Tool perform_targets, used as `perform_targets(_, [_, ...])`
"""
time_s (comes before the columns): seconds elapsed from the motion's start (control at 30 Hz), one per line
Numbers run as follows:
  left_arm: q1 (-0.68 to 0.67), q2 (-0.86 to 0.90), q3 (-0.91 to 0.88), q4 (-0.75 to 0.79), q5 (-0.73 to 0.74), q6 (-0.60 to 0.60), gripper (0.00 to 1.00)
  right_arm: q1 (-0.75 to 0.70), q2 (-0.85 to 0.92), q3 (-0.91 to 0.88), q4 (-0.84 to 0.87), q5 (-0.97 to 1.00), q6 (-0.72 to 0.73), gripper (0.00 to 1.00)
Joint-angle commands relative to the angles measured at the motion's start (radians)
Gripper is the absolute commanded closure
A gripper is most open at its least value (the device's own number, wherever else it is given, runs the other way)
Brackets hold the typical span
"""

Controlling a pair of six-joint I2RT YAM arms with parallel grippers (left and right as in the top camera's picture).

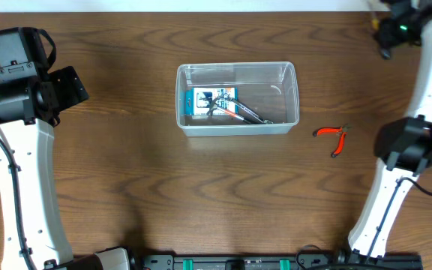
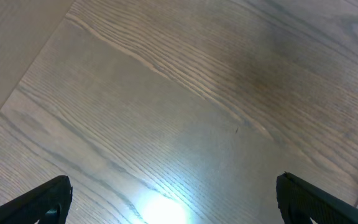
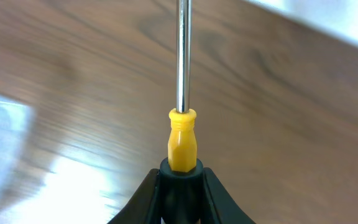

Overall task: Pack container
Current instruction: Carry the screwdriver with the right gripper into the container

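Brown wood grain covers the tabletop (image 1: 126,172) seen from overhead, and the clear plastic container (image 1: 291,94) stands upright near its middle. A blue-and-white box (image 1: 210,103) lies inside it towards the left, beside what look like dark tools (image 1: 244,112), though they are too small to name. Red-handled pliers (image 1: 334,138) lie on the bare wood to the right of the container, well apart from it. My left wrist camera shows my left gripper (image 2: 173,186) with its fingers spread wide above bare wood and nothing between them. My right wrist camera shows my right gripper (image 3: 181,177) clamped on the black base of a yellow-handled screwdriver (image 3: 181,143), whose steel shaft points straight away from me above the tabletop.
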Motion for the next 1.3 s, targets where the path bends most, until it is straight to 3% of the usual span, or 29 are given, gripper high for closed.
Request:
perform_targets(0.0, [0.004, 0.002, 0.002, 0.001, -0.016, 0.016, 0.02, 0.098, -0.066, 0.028, -0.007, -0.045, 0.001, 0.91])
perform_targets(0.4, [0.004, 0.002, 0.002, 0.001, -0.016, 0.016, 0.02, 0.430, -0.067, 0.027, -0.070, -0.006, -0.013, 0.87])
perform_targets(0.67, [0.004, 0.002, 0.002, 0.001, -0.016, 0.016, 0.02, 0.572, -0.066, 0.017, -0.111, -0.006, -0.087, 0.84])
perform_targets(0.9, [0.004, 0.002, 0.002, 0.001, -0.016, 0.016, 0.02, 0.611, -0.066, -0.037, -0.117, -0.006, -0.184, 0.83])
perform_targets(1.27, [0.004, 0.002, 0.002, 0.001, -0.016, 0.016, 0.02, 0.593, -0.066, -0.306, -0.110, -0.007, -0.292, 0.78])
